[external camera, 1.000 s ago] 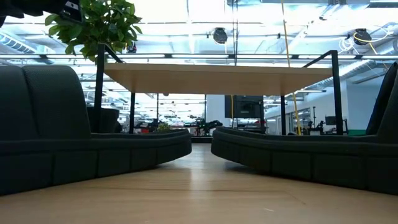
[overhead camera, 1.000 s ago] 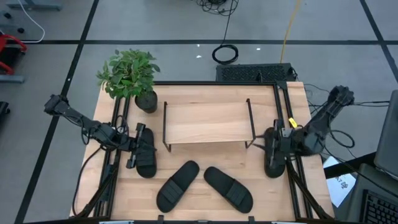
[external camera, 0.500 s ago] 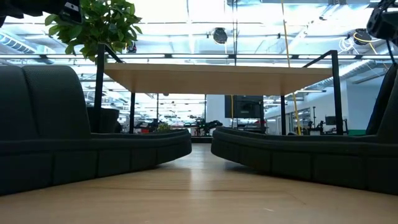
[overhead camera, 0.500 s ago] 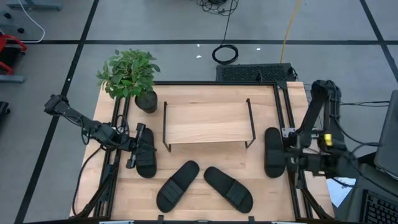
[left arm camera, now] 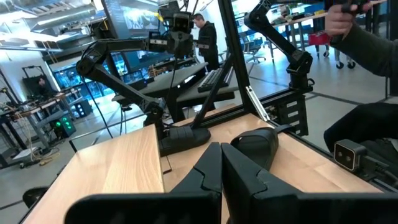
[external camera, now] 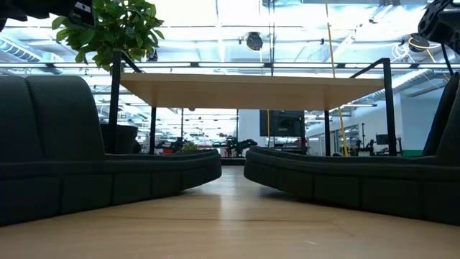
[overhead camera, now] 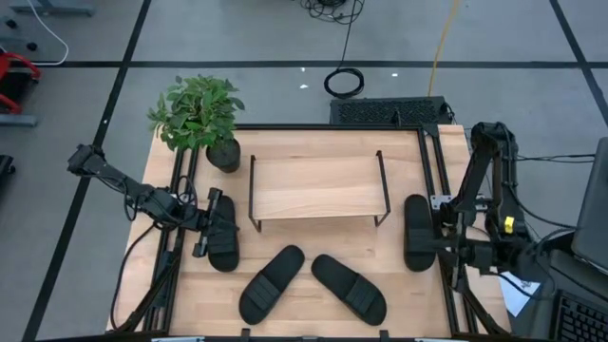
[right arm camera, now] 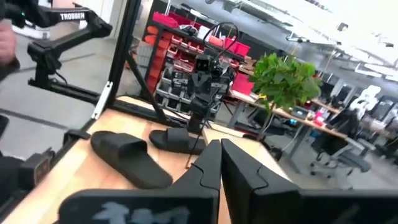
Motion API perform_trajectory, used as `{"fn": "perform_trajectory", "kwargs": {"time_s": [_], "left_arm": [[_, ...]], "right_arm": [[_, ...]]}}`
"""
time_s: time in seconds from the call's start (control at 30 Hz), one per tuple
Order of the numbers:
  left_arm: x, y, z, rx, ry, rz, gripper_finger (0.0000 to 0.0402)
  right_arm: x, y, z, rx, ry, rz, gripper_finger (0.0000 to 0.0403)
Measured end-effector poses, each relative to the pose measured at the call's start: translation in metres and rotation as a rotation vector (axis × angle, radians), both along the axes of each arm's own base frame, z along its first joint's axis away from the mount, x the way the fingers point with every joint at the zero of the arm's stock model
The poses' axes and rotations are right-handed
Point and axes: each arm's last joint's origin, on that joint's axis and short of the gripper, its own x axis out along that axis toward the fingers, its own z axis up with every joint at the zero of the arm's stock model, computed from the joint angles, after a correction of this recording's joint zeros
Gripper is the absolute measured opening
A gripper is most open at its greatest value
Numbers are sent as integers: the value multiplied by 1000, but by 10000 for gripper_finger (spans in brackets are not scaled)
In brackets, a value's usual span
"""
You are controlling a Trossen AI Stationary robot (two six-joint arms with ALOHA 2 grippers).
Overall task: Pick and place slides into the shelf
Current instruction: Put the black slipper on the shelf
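Observation:
Four black slides lie sole-down on the table in the high view: a left slide [overhead camera: 221, 236], two middle ones [overhead camera: 271, 283] [overhead camera: 349, 288], and a right slide [overhead camera: 416, 233] off the shelf's right end. The shelf [overhead camera: 318, 187] stands on its wire legs mid-table, its board bare. My left gripper [overhead camera: 210, 226] [left arm camera: 221, 163] is shut at the left slide's outer edge; it is held up above the slide, not touching it. My right gripper [overhead camera: 444, 243] [right arm camera: 216, 149] is shut and stands just right of the right slide, apart from it.
A potted plant [overhead camera: 199, 114] stands at the far left corner beside the shelf. Black frame rails run along both table sides [overhead camera: 429, 180]. In the low view the two middle slides [external camera: 108, 173] [external camera: 359, 180] fill the foreground before the shelf board [external camera: 251, 90].
My right gripper has drawn back from over the right slide toward the table's right edge, and the arm has folded up. The right slide lies on the table, now uncovered. The left arm has kept still.

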Motion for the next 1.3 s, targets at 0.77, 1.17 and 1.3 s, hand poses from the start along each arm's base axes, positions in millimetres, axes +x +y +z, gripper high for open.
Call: {"fn": "perform_trajectory", "kwargs": {"time_s": [0.77,1.17,1.3], "left_arm": [[0,0,-3,63,14,2,8],[0,0,-2,53,7,2,8],[0,0,-2,47,9,2,8]], "right_arm": [[17,-89,-55,275,475,131,0],[42,-45,-51,266,963,-72,0],[51,-29,-36,212,1082,-234,0]]}}
